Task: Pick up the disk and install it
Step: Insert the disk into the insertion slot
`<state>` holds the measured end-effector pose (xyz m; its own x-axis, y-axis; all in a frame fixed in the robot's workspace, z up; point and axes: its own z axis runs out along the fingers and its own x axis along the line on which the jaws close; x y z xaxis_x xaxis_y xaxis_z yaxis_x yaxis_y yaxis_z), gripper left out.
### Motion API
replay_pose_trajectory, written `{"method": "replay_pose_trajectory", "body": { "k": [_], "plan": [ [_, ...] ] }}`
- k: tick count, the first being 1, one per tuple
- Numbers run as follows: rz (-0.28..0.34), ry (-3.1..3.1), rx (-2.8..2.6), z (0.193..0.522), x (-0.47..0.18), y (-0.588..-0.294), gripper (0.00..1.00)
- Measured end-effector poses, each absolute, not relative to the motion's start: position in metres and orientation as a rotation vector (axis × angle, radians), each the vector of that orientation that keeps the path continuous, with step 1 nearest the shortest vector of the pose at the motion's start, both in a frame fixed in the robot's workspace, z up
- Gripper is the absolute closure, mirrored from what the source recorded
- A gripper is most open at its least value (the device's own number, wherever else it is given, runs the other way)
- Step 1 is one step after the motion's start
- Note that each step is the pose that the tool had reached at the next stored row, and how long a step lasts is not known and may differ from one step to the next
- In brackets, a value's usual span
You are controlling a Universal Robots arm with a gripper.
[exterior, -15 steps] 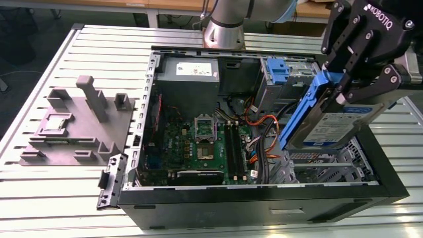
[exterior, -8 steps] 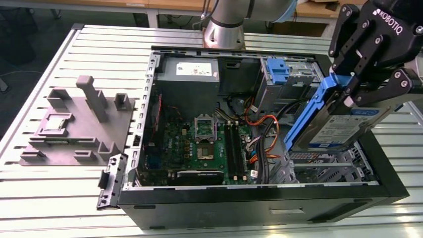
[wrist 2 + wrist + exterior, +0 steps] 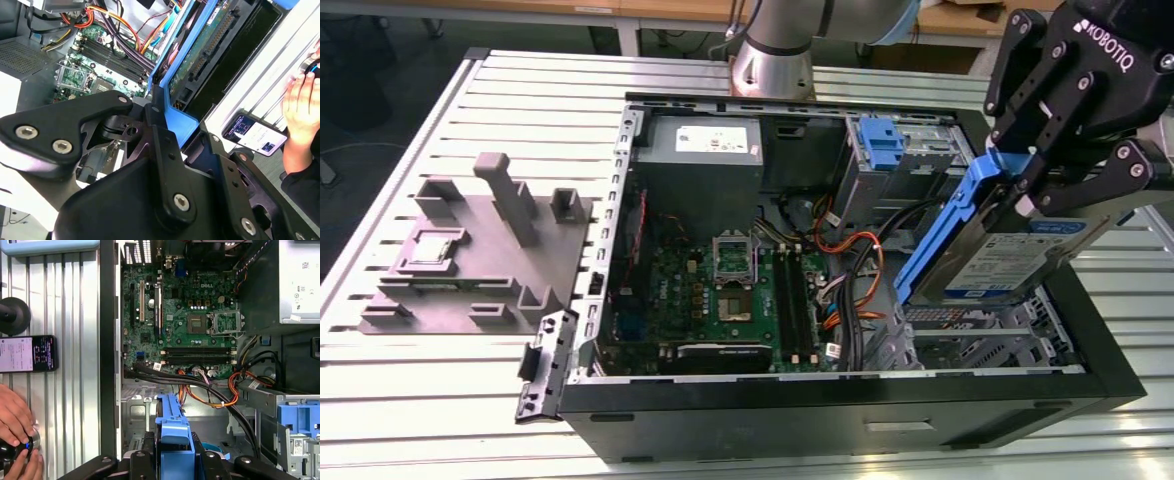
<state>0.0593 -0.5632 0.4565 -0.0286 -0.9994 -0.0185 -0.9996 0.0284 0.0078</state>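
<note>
In the exterior view the pincer [image 3: 1061, 190] is clamped on the upper end of the disk [image 3: 1001, 255], by its blue frame [image 3: 947, 225]. The disk hangs in the air over the open case [image 3: 854, 405]. It is above the metal cage [image 3: 974, 335] that sits to the exterior view's right of the board [image 3: 720, 280], and it is not seated. Its long axis drops steeply from the pincer and leans, so the lower end lies toward the exterior view's left. The labelled face is turned toward the camera. A grey fixture [image 3: 467, 250] stands well apart on the desk [image 3: 454, 400].

In the second wrist view the fingers [image 3: 160, 125] pinch the frame between them. The disk [image 3: 210, 50] runs straight away from the pincer, showing its blue frame's narrow edge. A person's hand [image 3: 302, 97] and a phone [image 3: 255, 132] rest on the desk beside the case.

In the first wrist view the frame [image 3: 172, 425] is seen edge-on, pointing from the pincer [image 3: 172, 462] toward the board [image 3: 185, 320]. I judge that the disk lies in line with the pincer, free end leading, with the case floor beyond it.
</note>
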Motion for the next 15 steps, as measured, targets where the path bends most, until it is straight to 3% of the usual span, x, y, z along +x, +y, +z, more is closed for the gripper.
{"method": "replay_pose_trajectory", "body": {
  "k": [15],
  "plan": [
    [0.029,2.247,-2.184,0.4516,0.0672,-0.5687,0.64]
  ]
}}
